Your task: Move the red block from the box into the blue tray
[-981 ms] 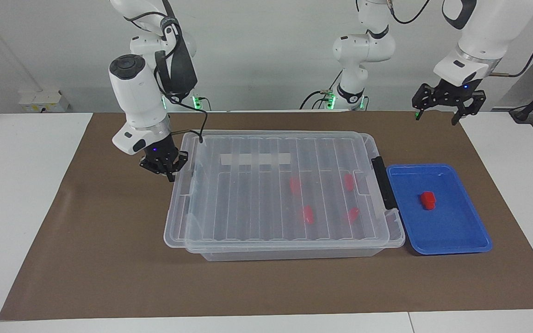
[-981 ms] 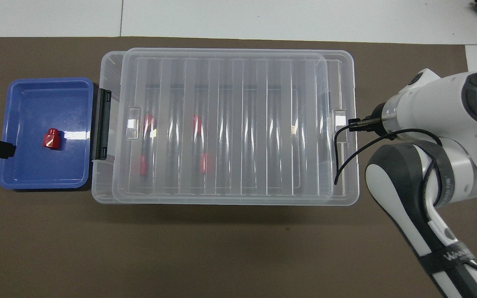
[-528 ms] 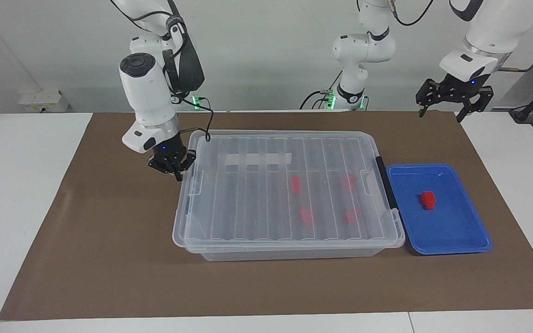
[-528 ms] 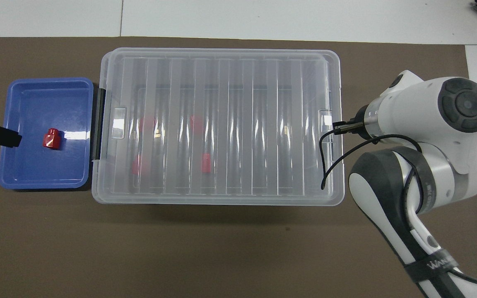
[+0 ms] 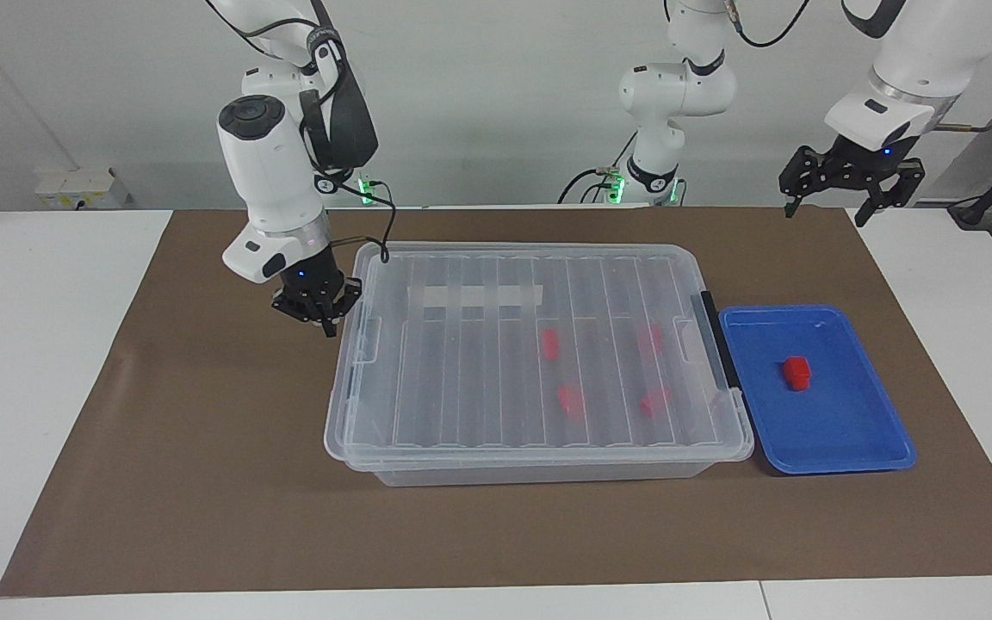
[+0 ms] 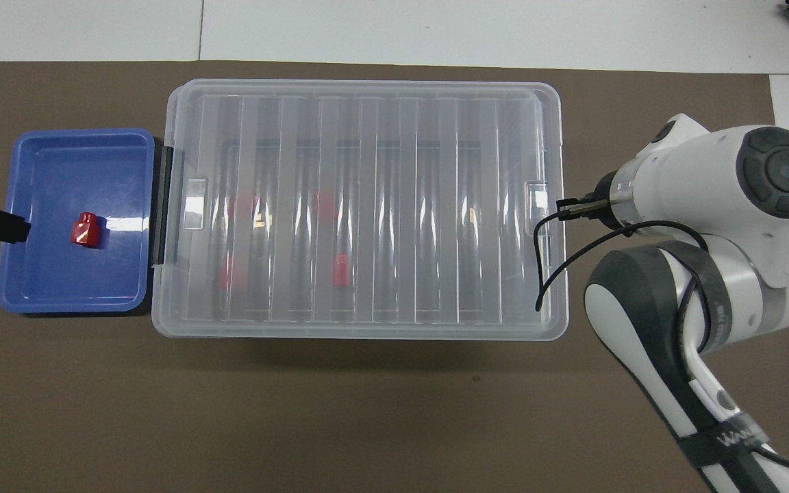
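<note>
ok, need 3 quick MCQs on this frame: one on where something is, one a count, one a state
1. Where is the loose red block?
A. on the box lid
B. in the blue tray
C. on the brown mat

2. How many red blocks show through the lid of the box?
A. two
B. four
C. six

3. What state is the right gripper in?
A. shut, empty, beside the box's end
B. open over the blue tray
C. shut on a red block

Answers:
1. B: the block sits on the tray floor, at the left arm's end of the table.
2. B: four red shapes lie under the closed lid.
3. A: its fingertips meet with nothing between them; the open left gripper waits, raised.
</note>
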